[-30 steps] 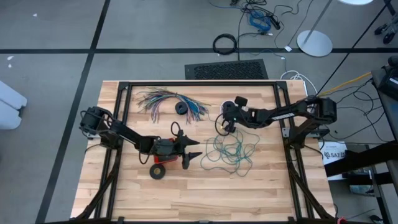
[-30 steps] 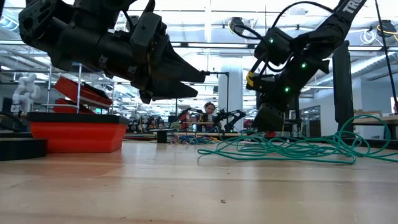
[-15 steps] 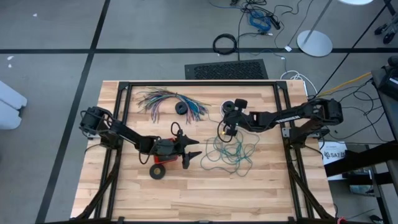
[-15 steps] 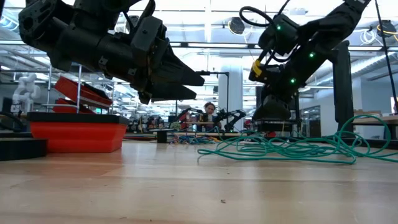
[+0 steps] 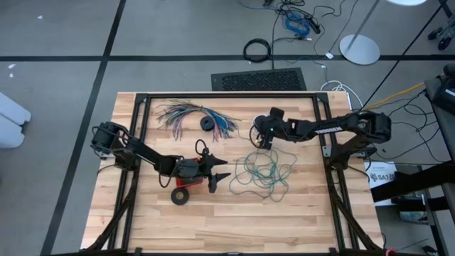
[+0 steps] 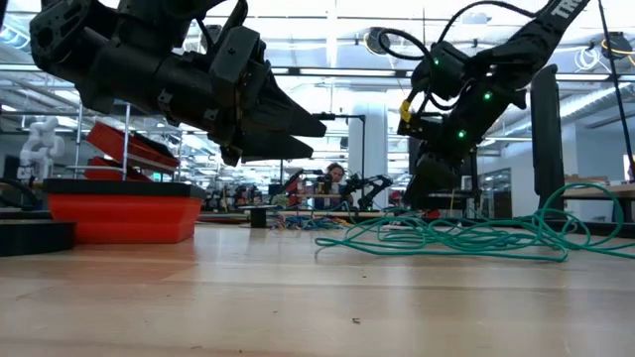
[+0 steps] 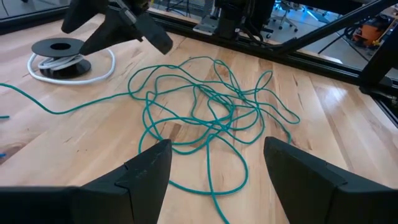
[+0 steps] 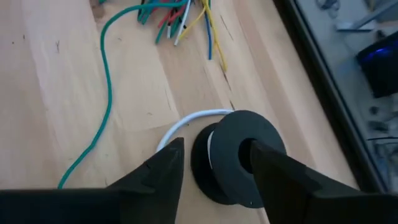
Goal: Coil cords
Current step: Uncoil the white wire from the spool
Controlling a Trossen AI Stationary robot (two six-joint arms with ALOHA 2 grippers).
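The teal wire (image 5: 261, 172) is shown as a loose tangle at mid-bench (image 5: 213, 227); one strand runs from it toward the black spool (image 8: 235, 157), on which the white cord (image 8: 181, 123) is wound, one loop lying on the bench beside the spool. The right pincer (image 8: 211, 163) is seen directly above the spool with its fingers spread apart, nothing being held. The left pincer (image 7: 214, 165) is held wide and empty, just short of the tangle. Risks are judged as follows: the spool may be nudged or tipped if the right pincer descends off-centre; the white loop may be unwound further; several teal strands may be gathered at once by the left pincer, so that the tangle is tightened rather than coiled.
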